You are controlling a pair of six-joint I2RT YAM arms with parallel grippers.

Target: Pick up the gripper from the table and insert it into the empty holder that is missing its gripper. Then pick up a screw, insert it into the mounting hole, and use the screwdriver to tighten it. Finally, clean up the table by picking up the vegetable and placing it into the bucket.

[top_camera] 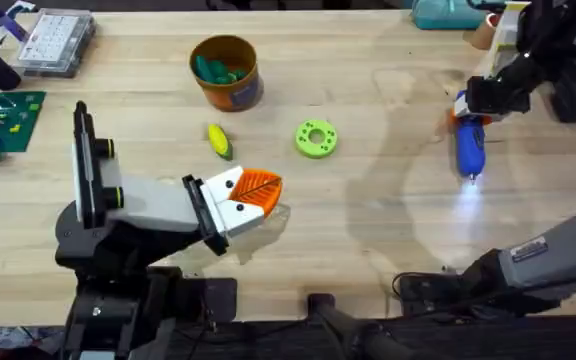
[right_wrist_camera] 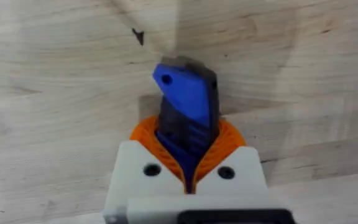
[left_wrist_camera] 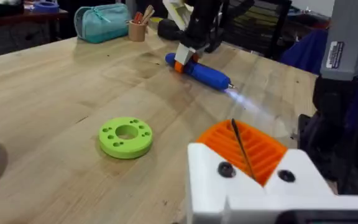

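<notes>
At the far left of the bench [top_camera: 368,240] sit a clear parts box [top_camera: 56,42] and a green board [top_camera: 3,120]. The left gripper [top_camera: 258,195] is held well above the bench's middle, its jaws pressed together with nothing between them; the left wrist view shows the orange pads [left_wrist_camera: 244,146] meeting along a thin line. Just beyond it lies the corn [top_camera: 218,140], yellow with a green end, flat on the wood. Behind the corn stands the bucket [top_camera: 226,72], upright, with dark green pieces [top_camera: 218,70] inside. To the right of the corn, well apart from it, a lime-green ring [top_camera: 316,138] lies flat. Farther right, the screwdriver [top_camera: 469,145] lies on the bench, its bit pointing toward the near edge, a pale glow on the wood at its tip. The right gripper [top_camera: 466,112] pinches the screwdriver at its back end; in the right wrist view the blue body [right_wrist_camera: 185,102] sits clamped between the orange pads. A teal pouch [top_camera: 448,12] rests at the bench's far edge.
</notes>
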